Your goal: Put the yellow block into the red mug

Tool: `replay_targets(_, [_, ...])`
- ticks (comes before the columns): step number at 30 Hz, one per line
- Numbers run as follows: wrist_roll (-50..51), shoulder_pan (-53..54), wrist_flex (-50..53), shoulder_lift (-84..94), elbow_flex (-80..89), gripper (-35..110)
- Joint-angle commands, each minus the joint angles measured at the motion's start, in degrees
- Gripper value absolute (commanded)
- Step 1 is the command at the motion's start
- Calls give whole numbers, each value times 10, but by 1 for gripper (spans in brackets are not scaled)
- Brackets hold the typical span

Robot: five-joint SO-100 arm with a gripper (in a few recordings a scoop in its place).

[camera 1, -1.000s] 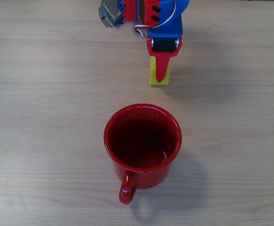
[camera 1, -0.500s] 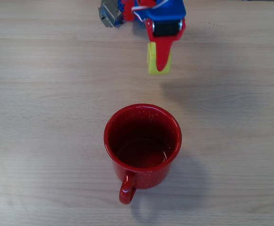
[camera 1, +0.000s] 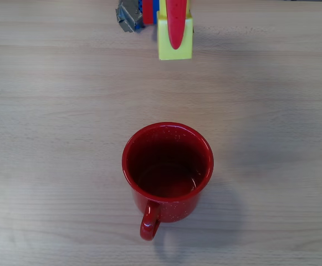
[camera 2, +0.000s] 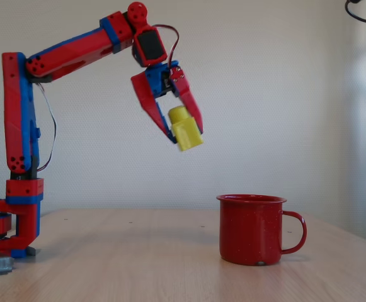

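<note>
High above the worktop point(camera 2: 138, 251), over toward its left end in the fixed view, I have my gripper point(camera 2: 184, 135) closed on the yellow block point(camera 2: 185, 130); my two red fingers pinch it from either side, and it hangs tilted, its stud pointing up and to the left. Nothing touches the block but me, and it is well clear of the wood below.

Moving right in the fixed view, the red mug point(camera 2: 252, 228) stands upright on the worktop with its open mouth up and its loop handle on the right. It lies lower than my gripper and off to the right, well apart from it, with open air between the block and the rim. In the overhead view the block point(camera 1: 175, 40) sits near the top edge of the worktop point(camera 1: 50, 138), just right of centre, with one of my red fingers point(camera 1: 175, 22) lying across it, while the mug point(camera 1: 168, 169) sits below the middle, its handle pointing at the bottom edge.

So the coming move, as I judge it, is to reach forward until the block is above the mug's mouth (the opening is far wider than the block, which helps), then let go.

By count: one yellow block, one red mug, one gripper.
</note>
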Motion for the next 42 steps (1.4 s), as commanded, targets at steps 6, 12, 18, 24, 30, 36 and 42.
replay_targets(6, [-15,16,37,-102,-212,0])
replay_targets(12, [-24,19,42,-191,-307,0])
replay_targets(18, [-22,17,47,-274,-434,0])
replay_targets(24, [-24,18,49,-348,-512,0])
replay_targets(30, [-23,27,49,-423,-579,0])
replay_targets(36, [-26,39,33,-448,-556,0])
replay_targets(42, [-25,40,23,-436,-502,0])
